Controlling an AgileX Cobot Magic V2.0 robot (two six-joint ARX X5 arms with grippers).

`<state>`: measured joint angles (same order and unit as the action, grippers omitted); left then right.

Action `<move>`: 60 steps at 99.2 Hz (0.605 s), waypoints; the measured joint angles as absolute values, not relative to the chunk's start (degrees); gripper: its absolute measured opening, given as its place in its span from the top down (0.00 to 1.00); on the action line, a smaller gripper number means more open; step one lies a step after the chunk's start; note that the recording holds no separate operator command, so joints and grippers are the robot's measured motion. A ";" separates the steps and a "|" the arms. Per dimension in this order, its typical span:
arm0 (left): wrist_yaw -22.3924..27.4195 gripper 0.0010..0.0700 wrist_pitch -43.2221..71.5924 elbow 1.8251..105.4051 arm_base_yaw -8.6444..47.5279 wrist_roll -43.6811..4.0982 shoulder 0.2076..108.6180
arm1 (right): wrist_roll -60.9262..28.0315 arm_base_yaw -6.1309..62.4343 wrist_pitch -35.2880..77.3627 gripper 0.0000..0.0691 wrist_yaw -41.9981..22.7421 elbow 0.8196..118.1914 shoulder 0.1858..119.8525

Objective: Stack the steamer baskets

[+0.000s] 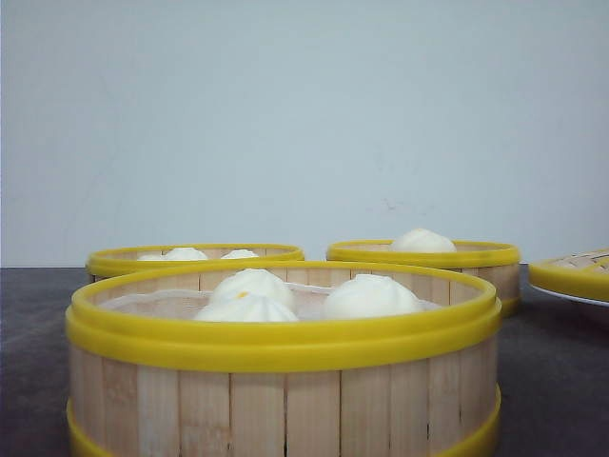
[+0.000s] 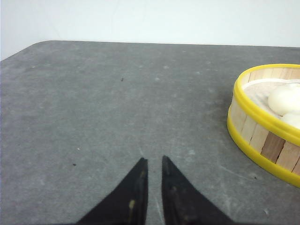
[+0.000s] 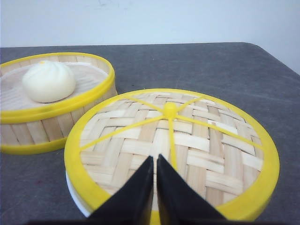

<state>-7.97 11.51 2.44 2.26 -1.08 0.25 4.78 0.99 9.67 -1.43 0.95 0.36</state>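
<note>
Three steamer baskets with pale slat walls and yellow rims stand on the dark table. The nearest basket [image 1: 285,381] holds three white buns. A second basket [image 1: 195,257] sits back left and a third [image 1: 423,255], with one bun, back right. In the right wrist view the one-bun basket [image 3: 51,110] stands beside the woven lid, and my right gripper [image 3: 155,158] hovers over the lid, shut and empty. My left gripper [image 2: 153,159] hangs over bare table with only a thin slit between its jaws, holding nothing. A basket [image 2: 262,136] lies off to its side. Neither gripper shows in the front view.
A flat woven lid with a yellow rim [image 3: 173,136] rests on a white plate [image 3: 75,197], at the far right in the front view [image 1: 576,274]. The table's far edge [image 2: 140,43] meets a pale wall, and a rounded corner shows in each wrist view.
</note>
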 joint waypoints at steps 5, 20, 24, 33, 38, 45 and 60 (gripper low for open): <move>-7.94 0.98 11.51 2.44 2.26 -1.21 0.25 | 5.08 0.99 9.67 0.99 -1.13 0.95 0.34; -7.57 0.98 11.51 2.42 2.26 -7.20 0.25 | 9.80 1.02 9.67 0.99 2.94 0.95 0.34; -7.57 0.98 11.49 2.42 2.26 -9.45 0.25 | 11.90 1.02 9.67 0.99 4.99 0.95 0.34; -7.57 0.98 11.46 2.39 2.26 -13.89 0.25 | 17.12 1.02 9.50 0.99 10.15 0.95 0.34; -7.57 0.98 11.46 2.39 2.26 -15.33 0.25 | 19.53 1.02 9.41 0.99 11.57 0.95 0.34; -7.57 0.98 11.33 2.37 2.26 -16.45 0.25 | 21.71 1.02 9.37 0.99 11.79 0.95 0.36; -7.55 0.97 10.87 2.22 2.26 -18.52 0.25 | 25.30 1.02 9.34 0.99 11.79 0.95 0.36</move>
